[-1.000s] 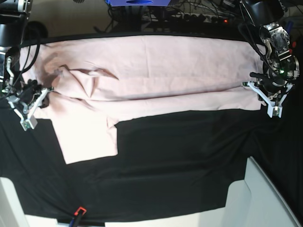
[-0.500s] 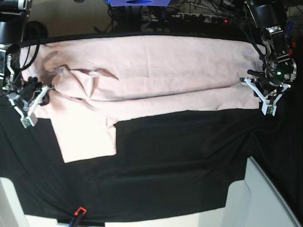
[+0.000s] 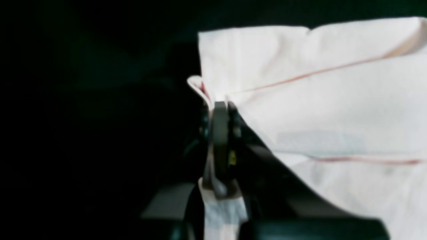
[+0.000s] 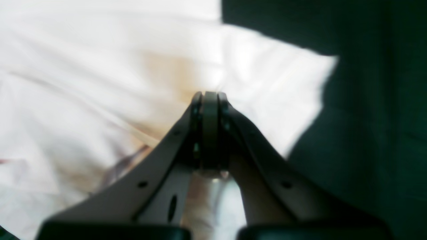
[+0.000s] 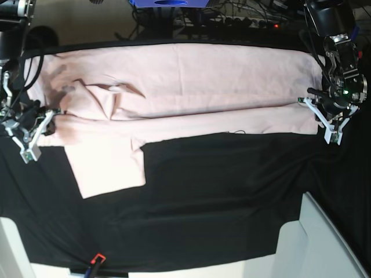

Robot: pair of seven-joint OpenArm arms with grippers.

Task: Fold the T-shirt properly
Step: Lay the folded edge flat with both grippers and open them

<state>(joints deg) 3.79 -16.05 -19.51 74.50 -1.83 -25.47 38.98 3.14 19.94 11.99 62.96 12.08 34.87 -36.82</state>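
I have the T-shirt (image 5: 191,87) pinched at both ends. My left pincer (image 3: 218,110) is clamped tight on a fold of pink cloth at one short edge, and my right pincer (image 4: 210,100) is clamped just as tight on cloth at the opposite end, near the sleeve (image 5: 107,165). Both sets of jaws show no gap beyond the fabric caught between them.

The shirt lies stretched across the far part of the table (image 5: 220,202), on its black cloth. Its long axis runs side to side in the base view, from one pincer to the other. The collar end seems to be on my right pincer's side, where the fabric bunches into creases, and the straight hem on my left pincer's side. One sleeve hangs toward the near edge as a pale flap.

I judge this to be a lengthwise fold in progress: a long strip along the near edge looks doubled, with a crease line running the whole length. The next move, as I see it, calls for both pincers to open and let go of the cloth, now that the edge is laid down.
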